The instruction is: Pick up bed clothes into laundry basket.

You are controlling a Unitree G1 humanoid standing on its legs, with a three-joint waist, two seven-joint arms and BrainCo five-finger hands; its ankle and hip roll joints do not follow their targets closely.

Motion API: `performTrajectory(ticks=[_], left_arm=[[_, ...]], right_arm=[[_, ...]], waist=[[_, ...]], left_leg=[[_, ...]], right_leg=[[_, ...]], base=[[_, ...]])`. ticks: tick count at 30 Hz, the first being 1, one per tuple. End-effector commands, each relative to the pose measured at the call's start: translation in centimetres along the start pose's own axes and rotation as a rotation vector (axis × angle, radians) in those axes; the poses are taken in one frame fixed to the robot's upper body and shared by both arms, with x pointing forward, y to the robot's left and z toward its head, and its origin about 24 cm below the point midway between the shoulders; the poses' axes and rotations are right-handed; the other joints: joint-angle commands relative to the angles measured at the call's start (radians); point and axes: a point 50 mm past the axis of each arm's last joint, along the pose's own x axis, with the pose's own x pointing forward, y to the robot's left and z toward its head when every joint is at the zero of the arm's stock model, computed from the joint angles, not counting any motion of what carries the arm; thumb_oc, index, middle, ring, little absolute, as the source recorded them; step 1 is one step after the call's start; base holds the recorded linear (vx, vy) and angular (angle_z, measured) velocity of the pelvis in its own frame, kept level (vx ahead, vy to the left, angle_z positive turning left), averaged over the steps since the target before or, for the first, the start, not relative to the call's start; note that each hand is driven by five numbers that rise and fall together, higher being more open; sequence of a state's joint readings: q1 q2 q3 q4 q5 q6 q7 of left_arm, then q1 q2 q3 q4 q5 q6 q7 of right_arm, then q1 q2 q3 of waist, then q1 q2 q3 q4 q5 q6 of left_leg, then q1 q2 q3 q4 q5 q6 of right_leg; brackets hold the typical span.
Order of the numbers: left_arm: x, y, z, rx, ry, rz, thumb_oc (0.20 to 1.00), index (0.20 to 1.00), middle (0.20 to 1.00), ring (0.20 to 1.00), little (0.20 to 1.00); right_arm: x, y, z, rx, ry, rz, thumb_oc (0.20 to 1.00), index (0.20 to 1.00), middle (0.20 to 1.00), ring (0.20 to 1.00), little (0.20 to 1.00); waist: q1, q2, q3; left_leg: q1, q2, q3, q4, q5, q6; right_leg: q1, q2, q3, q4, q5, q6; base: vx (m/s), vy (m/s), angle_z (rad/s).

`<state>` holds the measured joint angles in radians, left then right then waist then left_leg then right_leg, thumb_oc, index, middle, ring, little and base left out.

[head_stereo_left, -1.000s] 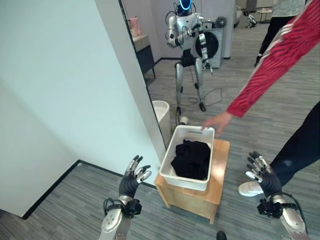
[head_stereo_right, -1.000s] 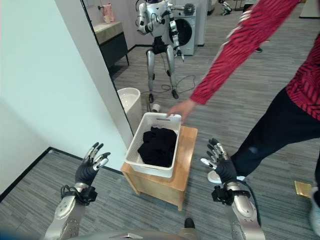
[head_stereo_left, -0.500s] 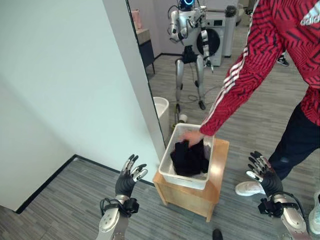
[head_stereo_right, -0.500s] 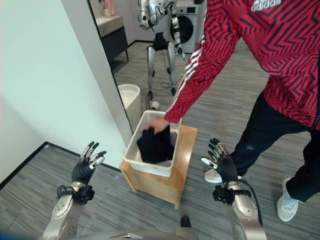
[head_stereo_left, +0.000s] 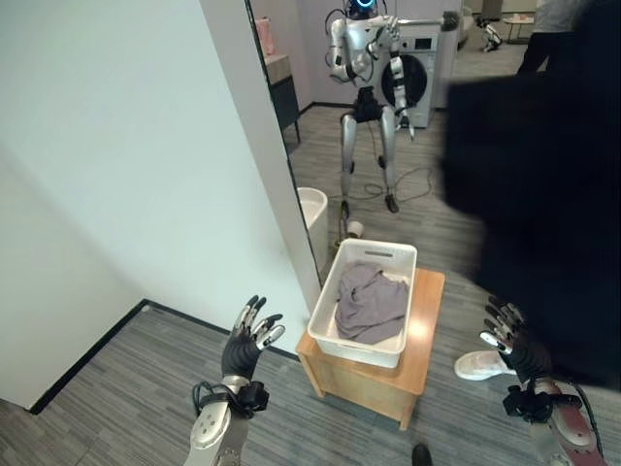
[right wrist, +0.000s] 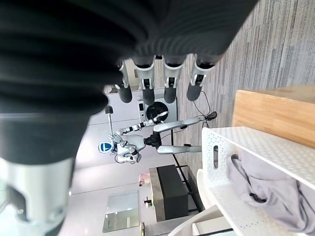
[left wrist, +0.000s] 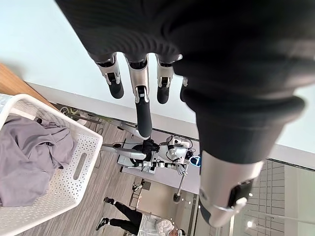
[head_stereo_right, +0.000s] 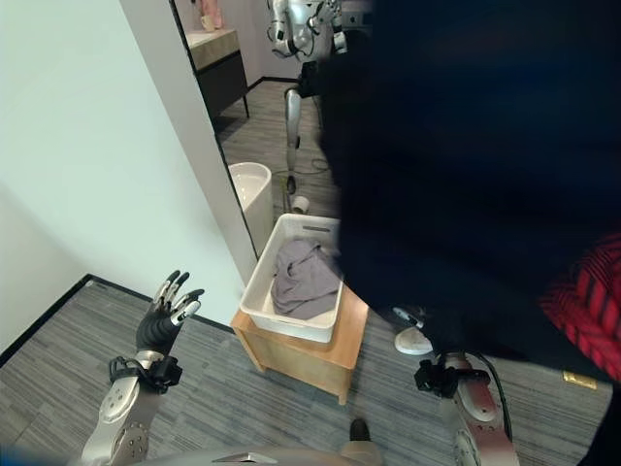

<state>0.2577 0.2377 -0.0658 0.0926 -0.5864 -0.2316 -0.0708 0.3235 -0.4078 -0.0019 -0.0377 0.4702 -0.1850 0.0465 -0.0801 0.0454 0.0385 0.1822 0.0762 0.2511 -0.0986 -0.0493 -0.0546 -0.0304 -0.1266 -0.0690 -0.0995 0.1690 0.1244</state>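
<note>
Left hand [head_stereo_left: 245,345] is raised to the left of the small wooden counter [head_stereo_left: 423,335], fingers spread and straight, holding nothing and touching nothing; right hand [head_stereo_left: 512,340] is raised on the counter's right side, likewise splayed and empty. The white laundry basket [head_stereo_left: 326,296] sits on the counter, its long axis running away from the robot. A crumpled grey garment [head_stereo_left: 367,303] lies inside it along that axis.
</note>
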Motion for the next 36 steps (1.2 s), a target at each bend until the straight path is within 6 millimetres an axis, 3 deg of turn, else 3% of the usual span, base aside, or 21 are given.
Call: performTrajectory(ticks=[1, 12, 15, 17, 22, 24, 25, 28, 29, 31, 32, 33, 34, 36], left_arm=[[1.7, 0.7, 3.7, 0.053, -0.167, -0.014, 1.000, 1.000, 1.000, 1.000, 1.000], [1.5, 1.3, 4.1, 0.046, -0.191, 0.033, 1.000, 1.000, 1.000, 1.000, 1.000], [1.2, 1.6, 4.7, 0.031, -0.233, 0.052, 1.000, 1.000, 1.000, 1.000, 1.000], [1.0, 1.8, 4.6, 0.016, -0.237, 0.064, 1.000, 1.000, 1.000, 1.000, 1.000], [0.7, 2.3, 5.4, -0.005, -0.289, 0.093, 1.000, 1.000, 1.000, 1.000, 1.000], [0.6, 2.3, 6.0, -0.014, -0.315, 0.096, 1.000, 1.000, 1.000, 1.000, 1.000], [0.6, 2.8, 6.7, 0.021, -0.340, 0.117, 1.000, 1.000, 1.000, 1.000, 1.000], [0.3, 3.6, 7.9, 0.049, -0.396, 0.176, 1.000, 1.000, 1.000, 1.000, 1.000], [0.2, 3.6, 8.2, 0.052, -0.409, 0.182, 1.000, 1.000, 1.000, 1.000, 1.000], [0.2, 3.8, 8.9, 0.055, -0.440, 0.188, 1.000, 1.000, 1.000, 1.000, 1.000], [0.3, 3.7, 9.4, 0.048, -0.466, 0.172, 1.000, 1.000, 1.000, 1.000, 1.000], [0.3, 3.7, 9.4, 0.047, -0.466, 0.172, 1.000, 1.000, 1.000, 1.000, 1.000], [0.2, 3.7, 9.4, 0.043, -0.471, 0.170, 1.000, 1.000, 1.000, 1.000, 1.000], [0.4, 3.7, 9.3, 0.036, -0.478, 0.161, 1.000, 1.000, 1.000, 1.000, 1.000]], right_arm=[[1.0, 0.4, 2.5, 0.008, -0.154, 0.010, 1.000, 1.000, 1.000, 1.000, 1.000], [1.3, 0.6, 2.6, 0.015, -0.161, 0.019, 1.000, 1.000, 1.000, 1.000, 1.000], [1.2, 1.5, 4.9, 0.155, -0.306, 0.131, 1.000, 1.000, 1.000, 1.000, 1.000], [1.5, 1.0, 4.5, 0.244, -0.335, 0.057, 1.000, 1.000, 1.000, 1.000, 1.000], [3.0, 0.7, 6.4, 0.248, -0.438, 0.003, 1.000, 1.000, 1.000, 1.000, 1.000], [3.6, 0.5, 7.2, 0.245, -0.480, -0.022, 1.000, 1.000, 1.000, 1.000, 1.000], [3.8, -0.1, 8.0, 0.186, -0.506, -0.059, 1.000, 1.000, 1.000, 1.000, 1.000], [4.2, 0.1, 8.5, 0.177, -0.528, -0.070, 1.000, 1.000, 1.000, 1.000, 1.000], [4.1, 0.1, 8.5, 0.169, -0.529, -0.080, 1.000, 1.000, 1.000, 1.000, 1.000], [3.8, -0.5, 8.6, 0.151, -0.534, -0.111, 1.000, 1.000, 1.000, 1.000, 1.000], [3.7, -1.5, 8.6, 0.134, -0.532, -0.145, 1.000, 1.000, 1.000, 1.000, 1.000], [3.7, -1.5, 8.6, 0.134, -0.533, -0.145, 1.000, 1.000, 1.000, 1.000, 1.000], [3.6, -1.8, 8.7, 0.110, -0.534, -0.147, 1.000, 1.000, 1.000, 1.000, 1.000], [3.4, -3.0, 9.1, 0.042, -0.540, -0.166, 1.000, 1.000, 1.000, 1.000, 1.000]], waist=[[-0.014, -0.036, -0.013], [-0.002, -0.041, -0.010], [0.006, -0.039, -0.003], [0.011, -0.037, -0.003], [0.042, -0.039, 0.012], [0.064, -0.040, 0.023], [0.087, -0.032, 0.042], [0.101, -0.012, 0.097], [0.100, -0.004, 0.105], [0.083, 0.003, 0.105], [0.061, 0.004, 0.103], [0.059, 0.005, 0.103], [0.048, 0.002, 0.103], [0.019, -0.015, 0.092]], left_leg=[[-0.057, -0.001, -0.074, 0.011, 0.057, -0.006], [-0.058, -0.005, -0.078, 0.011, 0.057, -0.002], [-0.057, -0.007, -0.079, 0.011, 0.056, 0.001], [-0.053, -0.011, -0.080, 0.011, 0.052, 0.005], [-0.095, -0.026, -0.099, 0.112, 0.009, 0.019], [-0.122, -0.037, -0.119, 0.154, -0.010, 0.029], [-0.131, -0.059, -0.163, 0.174, -0.027, 0.054], [-0.119, -0.087, -0.199, 0.168, -0.027, 0.091], [-0.107, -0.087, -0.227, 0.165, -0.030, 0.089], [-0.100, -0.085, -0.300, 0.165, -0.034, 0.071], [-0.099, -0.078, -0.371, 0.181, -0.053, 0.043], [-0.101, -0.077, -0.373, 0.181, -0.051, 0.043], [-0.101, -0.078, -0.406, 0.195, -0.069, 0.033], [-0.124, -0.086, -0.533, 0.237, -0.088, 0.023]], right_leg=[[0.070, -0.022, 0.004, 0.128, -0.174, -0.004], [0.069, -0.023, 0.005, 0.127, -0.171, -0.003], [0.066, -0.024, 0.005, 0.131, -0.176, -0.002], [0.072, -0.027, 0.001, 0.129, -0.178, 0.002], [0.077, -0.048, -0.002, 0.144, -0.188, 0.006], [0.072, -0.059, -0.012, 0.186, -0.204, 0.008], [0.006, -0.084, -0.025, 0.383, -0.199, 0.016], [-0.153, -0.131, 0.009, 0.676, 0.001, 0.024], [-0.177, -0.121, 0.035, 0.714, -0.015, 0.019], [-0.195, -0.072, 0.122, 0.673, -0.077, 0.003], [-0.178, -0.045, 0.235, 0.530, -0.159, 0.000], [-0.176, -0.045, 0.232, 0.524, -0.153, 0.000], [-0.161, -0.040, 0.300, 0.436, -0.178, 0.004], [-0.113, 0.022, 0.551, 0.301, -0.215, 0.038]], base=[[0.00, 0.000, 0.00], [0.00, 0.000, 0.00], [0.00, 0.000, 0.00], [0.02, 0.018, 0.00], [0.00, 0.012, 0.01], [-0.01, 0.075, 0.13], [-0.02, 0.139, 0.27], [-0.06, 0.138, 0.68], [0.02, -0.023, 0.85], [0.18, -0.215, 1.12], [0.20, -0.234, 1.25], [0.21, -0.267, 1.42], [0.15, -0.196, 1.44], [0.18, -0.341, 1.21]])
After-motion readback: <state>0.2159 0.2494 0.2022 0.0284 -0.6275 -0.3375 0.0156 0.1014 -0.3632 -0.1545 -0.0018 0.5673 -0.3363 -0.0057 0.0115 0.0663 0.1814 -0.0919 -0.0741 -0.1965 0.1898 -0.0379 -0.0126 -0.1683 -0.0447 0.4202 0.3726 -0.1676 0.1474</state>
